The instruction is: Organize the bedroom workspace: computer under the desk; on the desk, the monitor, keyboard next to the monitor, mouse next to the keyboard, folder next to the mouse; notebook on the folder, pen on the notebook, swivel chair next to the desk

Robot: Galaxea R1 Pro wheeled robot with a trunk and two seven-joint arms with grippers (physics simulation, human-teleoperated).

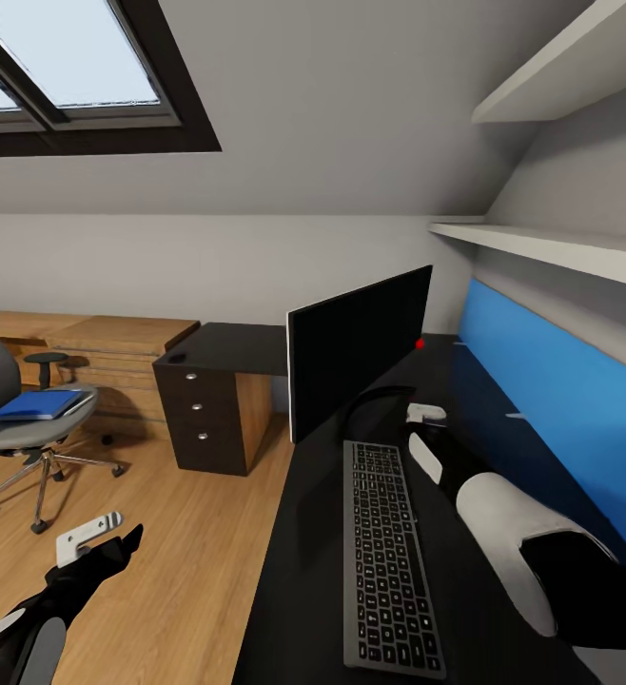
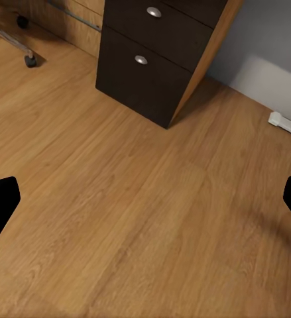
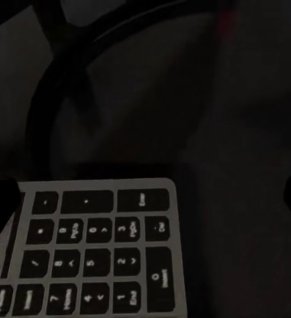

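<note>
Slim silver-grey keyboard [image 1: 389, 557] flat on black-topped counter [image 1: 303, 590], just before wide black monitor [image 1: 356, 347]. Right tool [image 1: 427, 419] beside keyboard, released; left tool [image 1: 92, 540] released over floor.

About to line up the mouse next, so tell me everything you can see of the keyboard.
The keyboard is slim, with a silver-grey frame and black keys with white legends; the right wrist view shows its number pad. It lies flat on the black desk, running lengthwise away from the robot. Its far end sits near the monitor and its round base. The right arm reaches over the desk just beside it; contact cannot be told.
</note>
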